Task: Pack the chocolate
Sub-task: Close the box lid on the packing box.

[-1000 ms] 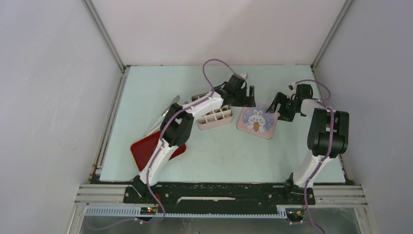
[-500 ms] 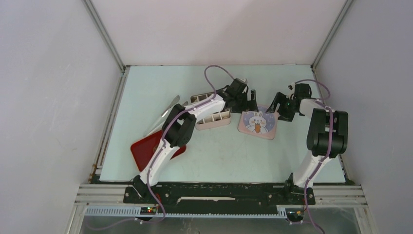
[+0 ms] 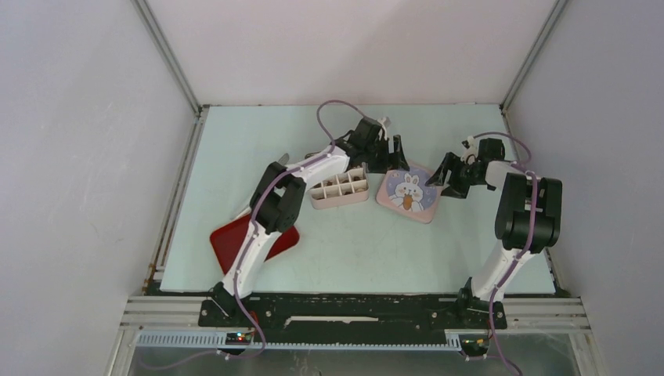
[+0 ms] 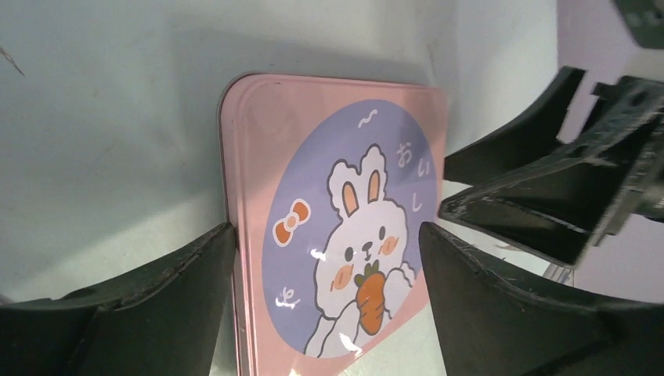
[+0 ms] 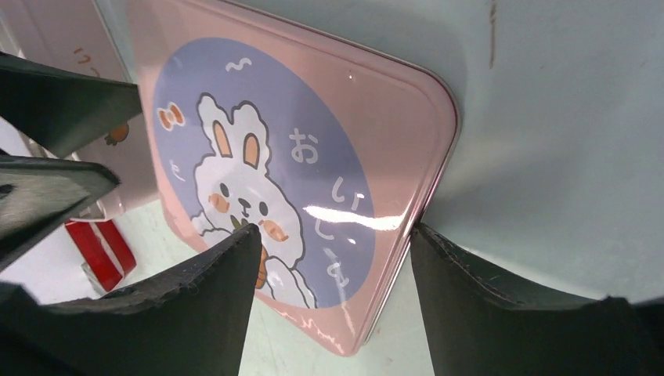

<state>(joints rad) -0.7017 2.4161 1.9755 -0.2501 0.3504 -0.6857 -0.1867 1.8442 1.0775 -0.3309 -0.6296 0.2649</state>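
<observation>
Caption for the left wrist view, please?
Open left gripper straddles a pink rabbit-print lid; the right gripper faces it from opposite.

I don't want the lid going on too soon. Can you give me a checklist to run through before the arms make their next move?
1. Left hand open: ok.
2. Right hand open: ok.
3. Bunny lid seen between each hand's fingers: ok.
4. Firm contact with the lid: cannot tell.
5. Divided box uncovered, beside the lid: ok.
6. Chocolate in its compartments: cannot tell, too small to see.
</observation>
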